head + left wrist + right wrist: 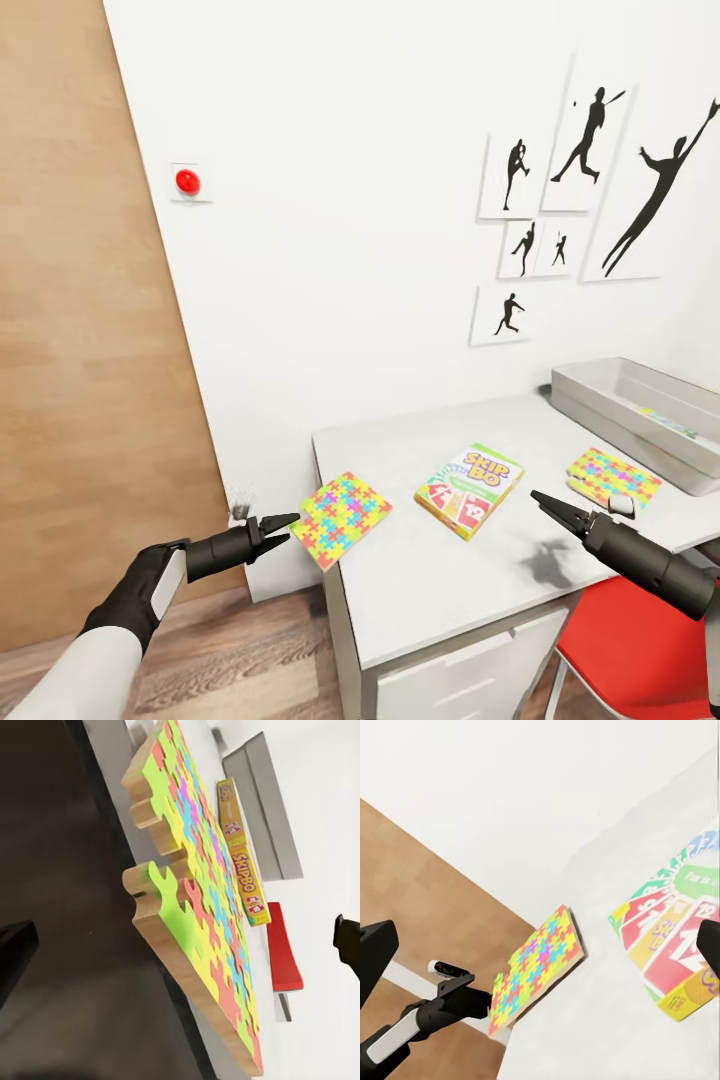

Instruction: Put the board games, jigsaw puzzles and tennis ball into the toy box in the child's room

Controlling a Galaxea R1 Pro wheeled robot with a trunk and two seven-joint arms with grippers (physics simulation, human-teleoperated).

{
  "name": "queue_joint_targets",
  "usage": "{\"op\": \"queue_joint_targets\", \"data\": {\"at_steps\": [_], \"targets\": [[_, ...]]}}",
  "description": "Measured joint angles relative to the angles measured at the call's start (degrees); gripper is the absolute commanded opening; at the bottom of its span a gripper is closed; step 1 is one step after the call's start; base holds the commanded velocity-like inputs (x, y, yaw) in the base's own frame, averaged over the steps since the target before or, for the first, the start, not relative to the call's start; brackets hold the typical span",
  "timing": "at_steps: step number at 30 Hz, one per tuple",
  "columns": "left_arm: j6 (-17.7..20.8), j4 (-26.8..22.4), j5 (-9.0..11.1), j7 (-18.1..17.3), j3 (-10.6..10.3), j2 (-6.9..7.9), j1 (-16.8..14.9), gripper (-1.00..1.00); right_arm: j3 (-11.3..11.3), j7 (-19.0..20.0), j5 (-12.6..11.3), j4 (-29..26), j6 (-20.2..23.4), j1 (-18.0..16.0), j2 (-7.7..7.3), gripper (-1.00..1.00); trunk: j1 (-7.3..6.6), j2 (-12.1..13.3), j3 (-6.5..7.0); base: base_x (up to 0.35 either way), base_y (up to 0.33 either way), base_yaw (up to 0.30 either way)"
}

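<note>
Our left gripper (pixel 283 526) hovered empty, fingers wide open, just off the jigsaw puzzle (pixel 341 517) overhanging the table (pixel 430 590) corner; our right gripper (pixel 552 508) waited likewise. We judged the pickup underway: next, pinch that edge, then carry it to the toy box (pixel 640 418).

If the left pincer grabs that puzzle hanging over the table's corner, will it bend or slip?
The puzzle looks like a stiff wooden slab with a thick edge, so it probably won't flop. Its overhang past the table gives the left pincer an edge to grip. A push might tip it off the corner.
</note>
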Motion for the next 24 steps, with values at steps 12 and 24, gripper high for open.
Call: {"op": "queue_joint_targets", "data": {"at_steps": [12,24], "targets": [[0.0,-0.01,-0.03,-0.01,0.0,-0.01,0.0,1.0,0.0,0.07,-0.02,0.01,0.0,0.0,0.0,1.0,0.0,0.0,0.0,0.0,-0.068,0.0],[0.0,-0.01,-0.03,-0.01,0.02,-0.02,0.0,1.0,0.0,0.08,-0.01,0.01,0.0,0.02,0.0,1.0,0.0,0.0,0.0,0.005,-0.001,0.0]]}}
